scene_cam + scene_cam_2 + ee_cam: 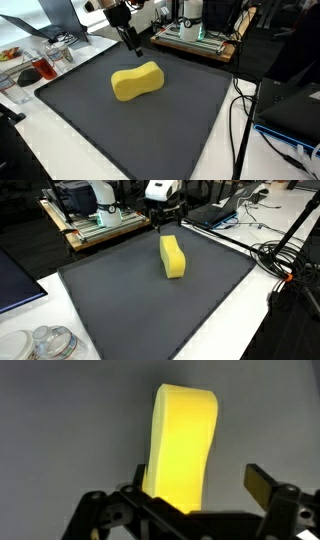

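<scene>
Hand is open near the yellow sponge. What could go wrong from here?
1. In the wrist view the sponge lines up off-centre between the fingers of the open hand, so one finger may land on it on the way down.
2. It lies loose on the mat; a one-sided touch would probably slide it.

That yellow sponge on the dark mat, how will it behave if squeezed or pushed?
The yellow sponge looks like soft foam, so it probably squashes and weighs little. Standing on its narrow edge on the mat, it likely slides rather than rolls.
</scene>
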Controlling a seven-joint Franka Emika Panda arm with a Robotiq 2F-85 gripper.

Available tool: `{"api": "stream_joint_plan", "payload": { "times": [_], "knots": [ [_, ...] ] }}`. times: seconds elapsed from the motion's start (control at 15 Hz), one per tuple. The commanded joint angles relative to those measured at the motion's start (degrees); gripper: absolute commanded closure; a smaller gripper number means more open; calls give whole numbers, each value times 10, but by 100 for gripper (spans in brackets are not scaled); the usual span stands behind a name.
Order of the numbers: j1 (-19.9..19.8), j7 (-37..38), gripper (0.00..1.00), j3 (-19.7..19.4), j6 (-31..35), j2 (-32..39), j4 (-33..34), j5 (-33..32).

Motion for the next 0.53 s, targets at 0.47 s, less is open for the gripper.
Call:
{"api": "stream_joint_plan", "payload": {
  "times": [0.47],
  "knots": [
    [-90,-365,0,6,31,44,-88,354]
  ]
}}
